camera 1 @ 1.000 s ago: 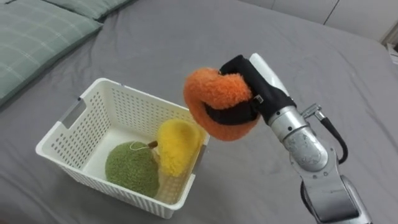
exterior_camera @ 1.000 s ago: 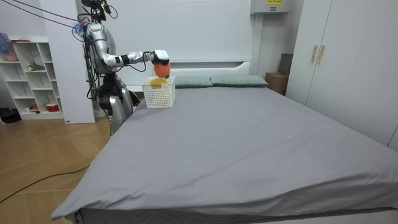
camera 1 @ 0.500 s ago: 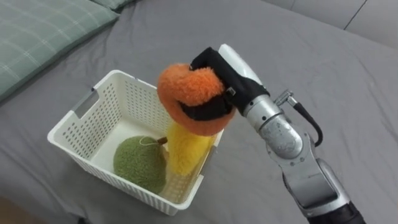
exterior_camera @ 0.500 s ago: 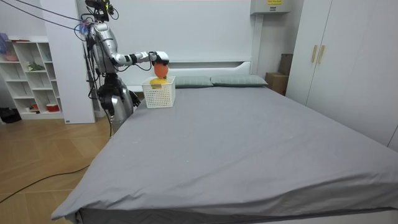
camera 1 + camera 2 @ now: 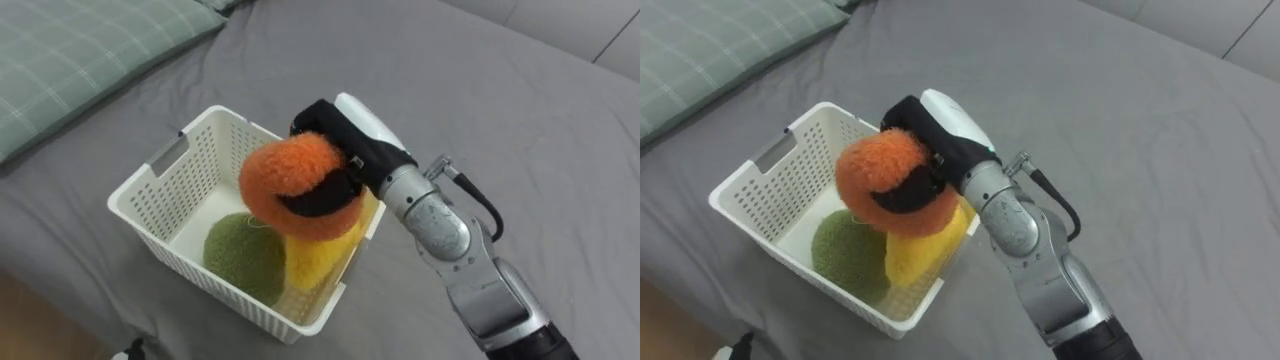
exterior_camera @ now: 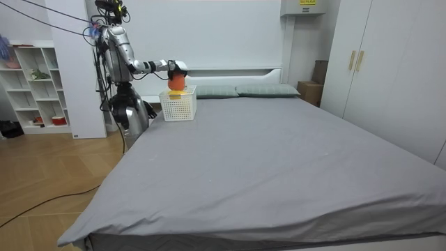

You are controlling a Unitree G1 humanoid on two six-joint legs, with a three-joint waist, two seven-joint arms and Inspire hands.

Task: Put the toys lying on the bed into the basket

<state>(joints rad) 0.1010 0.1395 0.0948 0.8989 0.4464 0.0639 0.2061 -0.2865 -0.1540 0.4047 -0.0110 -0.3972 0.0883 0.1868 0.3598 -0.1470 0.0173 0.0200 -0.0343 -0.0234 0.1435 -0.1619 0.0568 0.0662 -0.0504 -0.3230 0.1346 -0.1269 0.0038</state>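
You see the robot standing at the side of the bed (image 5: 520,110), near its head end at the room view's left, with its right arm stretched out over the mattress. The bed's grey sheet is smooth and matte, spreading out on every side of the fingers. Far off to the fingers' left lies a soft green pillow (image 5: 70,60) with a pale check pattern. Directly below the fingers sits a white plastic basket (image 5: 225,135), rectangular, with walls pierced by rows of small slots and a handle cut-out in one end. Your right hand (image 5: 345,140), black with a white back, holds the round, fuzzy orange plush toy (image 5: 290,180). Its fingers (image 5: 315,203) are curled tight round the toy's middle and press a groove into the pile. The toy hangs over the basket's open top. Beneath the fingers a yellow plush toy (image 5: 315,260) leans against the right end wall. Just left of it a rounded, nubby green plush toy (image 5: 243,255) rests on the basket floor.
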